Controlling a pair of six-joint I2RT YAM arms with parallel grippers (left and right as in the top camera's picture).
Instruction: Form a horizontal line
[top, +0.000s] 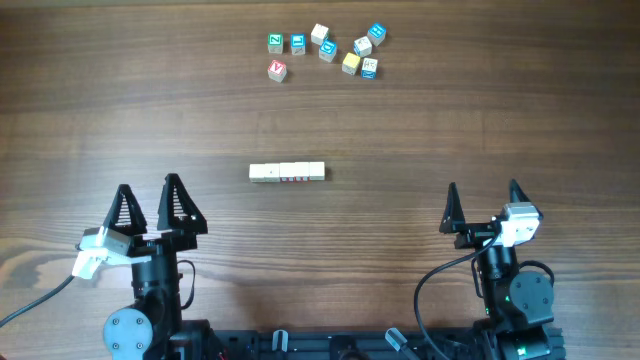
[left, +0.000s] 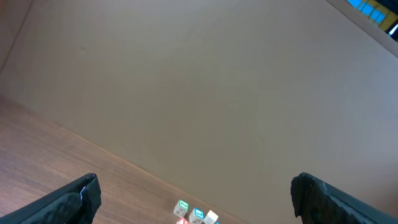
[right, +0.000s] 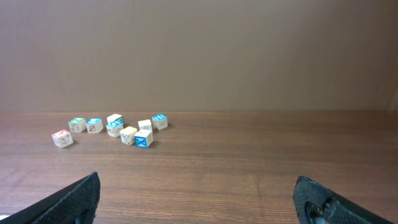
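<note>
In the overhead view, a straight horizontal line of several small whitish cubes (top: 287, 172) lies mid-table, the cubes touching side to side, with faint red marks on some tops. My left gripper (top: 148, 186) stands open at the near left, well short of the line. At the near right my right gripper (top: 483, 187) is also open and farther from it. Nothing sits between either pair of fingers. Only the right wrist view shows the line, and just its end. The left wrist view shows the left gripper (left: 196, 180) spread wide, and the right wrist view shows the right gripper (right: 196, 179) the same.
A loose cluster of colourful letter cubes (top: 325, 48) lies at the far side of the table. It also shows in the left wrist view as cubes (left: 196, 214) and in the right wrist view as cubes (right: 115, 127). A plain wall rises behind the table.
</note>
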